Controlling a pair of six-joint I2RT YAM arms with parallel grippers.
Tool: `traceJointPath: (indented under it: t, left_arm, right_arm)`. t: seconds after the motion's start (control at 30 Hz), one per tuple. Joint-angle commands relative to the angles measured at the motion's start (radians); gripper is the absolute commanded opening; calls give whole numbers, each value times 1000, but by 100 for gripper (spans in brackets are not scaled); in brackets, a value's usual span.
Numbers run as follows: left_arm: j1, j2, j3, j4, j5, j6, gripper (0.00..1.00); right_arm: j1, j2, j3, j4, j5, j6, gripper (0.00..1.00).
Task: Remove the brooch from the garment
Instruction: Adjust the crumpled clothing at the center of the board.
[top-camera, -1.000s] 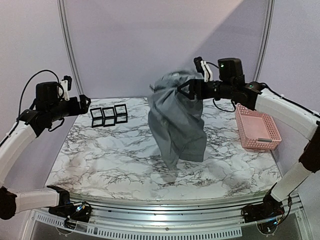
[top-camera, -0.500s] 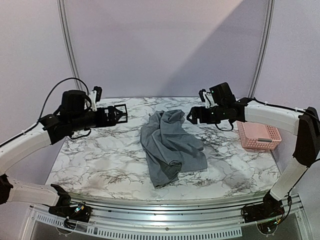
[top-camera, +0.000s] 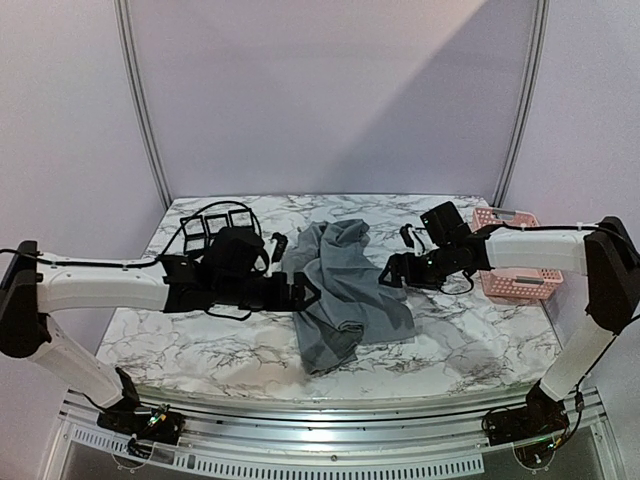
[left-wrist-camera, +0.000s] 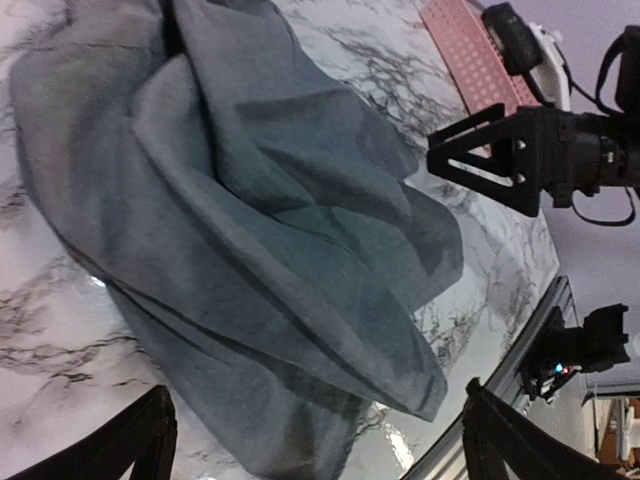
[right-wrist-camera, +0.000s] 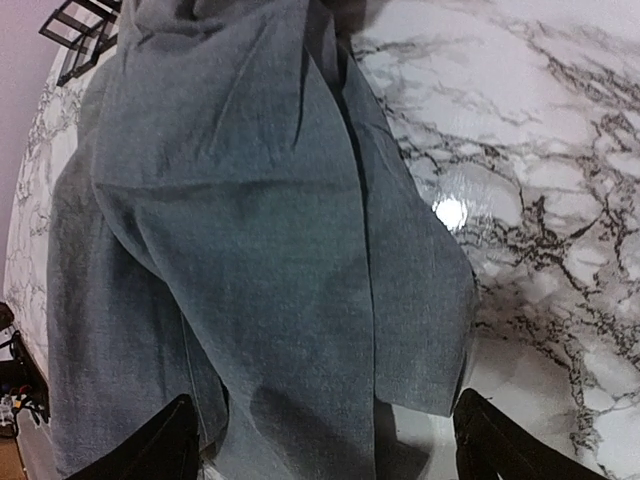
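The left arm (top-camera: 100, 288) rose from its base at the near left corner to an elbow bent sharply at the far left. From there its white forearm ran almost level toward the middle. Its black wrist ended in the left gripper (top-camera: 303, 292), which pointed right with its jaws spread wide. In the left wrist view, its two fingertips (left-wrist-camera: 140, 445) stood at opposite lower corners.

The right arm (top-camera: 545, 245) mirrored this pose, rising from the near right corner to an elbow folded at the far right, with the forearm reaching left and slightly down. The right gripper (top-camera: 390, 272) pointed left, its jaws also wide apart. The two grippers faced each other with a clear gap between them.
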Motion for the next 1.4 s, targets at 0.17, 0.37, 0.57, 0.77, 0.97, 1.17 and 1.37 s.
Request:
traceJointPath:
  t: [0.17,0.37,0.57,0.77,0.97,1.17,1.37]
  left_arm:
    - [-105,185,110,42,77,-81,100]
    - [-117,236,120,31,44,-106,100]
    - [-119,274,115,61,52,-135,84]
    - [-117,281,118,38,34,-130,37]
    - [-39,193,117,-99,-61,-51,0]
    - [142,36,224,-353,-201,156,0]
    - [332,-57,460,-560,-271,408,0]
  right_arm:
    - [41,7,-53,16,0,33,86]
    - [65,35,-49,29,6,39,84]
    - [82,71,-34,16,44,36,81]
    - [83,76,-31,10,100,52,39]
    - [74,28,31,-1,207,57,0]
    - [-50,43,240,-108,335,-49,0]
    - [-245,49,495,-134,339,-153,0]
